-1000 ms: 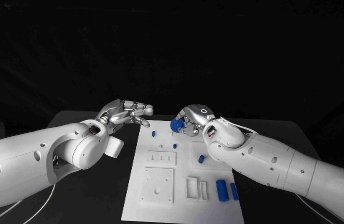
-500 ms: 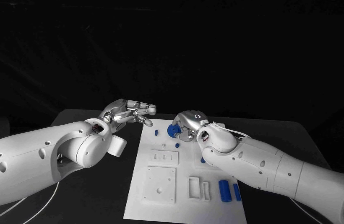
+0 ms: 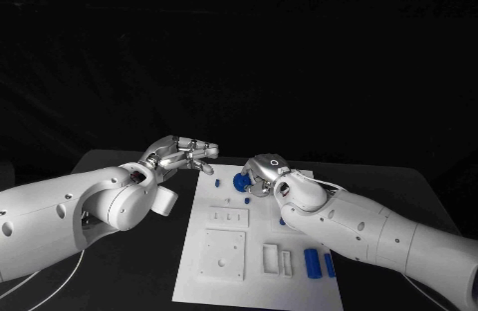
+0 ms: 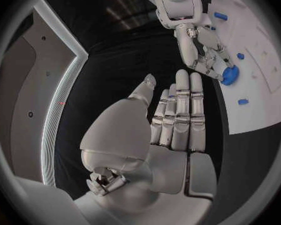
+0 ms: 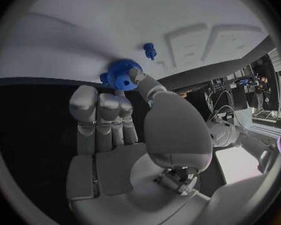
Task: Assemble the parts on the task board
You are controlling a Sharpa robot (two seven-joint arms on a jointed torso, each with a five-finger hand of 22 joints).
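- Blue gear (image 3: 241, 180) is pinched in the fingertips of the right hand (image 3: 263, 173), held over the far end of the task board (image 3: 261, 291); the right wrist view shows the thumb and fingers clamped on its toothed rim. Whether the gear already touches the board cannot be told.
- Left hand (image 3: 182, 155) hovers just off the board's far left corner, holding nothing. In the left wrist view its fingers lie straight and side by side, the thumb set apart from them.
- Small blue peg (image 3: 218, 184) stands on the board just left of the gear; another small blue piece (image 3: 248, 200) sits a little nearer, close under the right hand.
- Two blue cylinders (image 3: 319, 263) lie side by side at the board's near right, untouched and apparently not yet fitted.
- White raised fixtures (image 3: 228, 218) at the board's middle and near left show open holes and slots with no blue parts in them.
- Judgement: assembly is at an early stage. One part is in hand and being brought to its seat; most loose pieces appear to await placement. Nothing visible confirms any part as finally seated.
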